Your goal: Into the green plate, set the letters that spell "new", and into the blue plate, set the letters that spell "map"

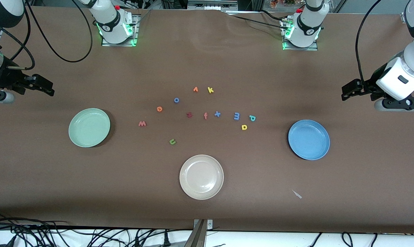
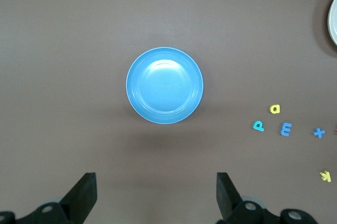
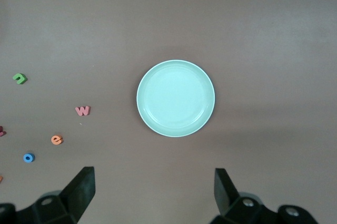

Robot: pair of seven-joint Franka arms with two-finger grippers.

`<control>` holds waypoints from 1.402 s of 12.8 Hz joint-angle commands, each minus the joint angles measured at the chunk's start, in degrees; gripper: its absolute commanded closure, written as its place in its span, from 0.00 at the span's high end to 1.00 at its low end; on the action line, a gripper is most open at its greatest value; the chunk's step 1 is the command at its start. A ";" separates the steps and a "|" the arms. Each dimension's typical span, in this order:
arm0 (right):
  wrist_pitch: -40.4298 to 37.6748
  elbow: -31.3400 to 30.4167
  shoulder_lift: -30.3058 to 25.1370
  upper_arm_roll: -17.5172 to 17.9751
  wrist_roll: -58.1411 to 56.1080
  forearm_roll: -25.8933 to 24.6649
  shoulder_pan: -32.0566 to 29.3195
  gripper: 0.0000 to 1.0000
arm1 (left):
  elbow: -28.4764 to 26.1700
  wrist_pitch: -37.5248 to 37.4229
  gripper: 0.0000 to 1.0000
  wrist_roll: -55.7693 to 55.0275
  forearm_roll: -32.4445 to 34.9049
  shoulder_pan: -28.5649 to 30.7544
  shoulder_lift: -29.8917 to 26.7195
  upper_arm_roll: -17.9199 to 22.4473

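The letters that spell "new" all lie loose on the brown tabletop [image 1: 56,192]: the pinkish-red w [image 1: 142,124] nearest the green plate [image 1: 89,127], the orange e [image 1: 160,109] a little farther from the front camera, and the olive-green n [image 1: 172,141] nearer to that camera, toward the cream-white plate [image 1: 201,177]. The letters that spell "map" sit in a tight cluster near the blue plate [image 1: 309,139]: the blue m [image 1: 236,116], the teal-green p [image 1: 252,118] and the yellow a [image 1: 244,127] just beside one another. Both target plates are bare, so by my reading nothing is placed yet and all six letters remain to be moved. The letters are tiny flat foam shapes, far smaller than the plates. The left pincer [image 2: 156,197] hangs spread wide over the tabletop beside the blue plate; the right pincer [image 3: 154,195] hangs spread wide beside the green plate. Neither holds anything.
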 commanded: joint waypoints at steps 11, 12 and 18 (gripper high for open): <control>-0.25 1.28 0.44 0.38 -3.47 -0.71 0.15 1.00 | -0.68 -0.30 1.00 0.71 -1.23 -0.14 -1.07 -0.55; -0.25 1.28 0.44 0.29 -3.38 -0.62 0.15 1.00 | -0.68 -0.30 1.00 0.71 -1.23 -0.23 -1.07 -0.55; -0.34 1.28 0.44 0.29 -3.38 -0.53 0.15 1.00 | -0.68 -0.39 1.00 0.71 -1.23 -0.23 -1.07 -0.55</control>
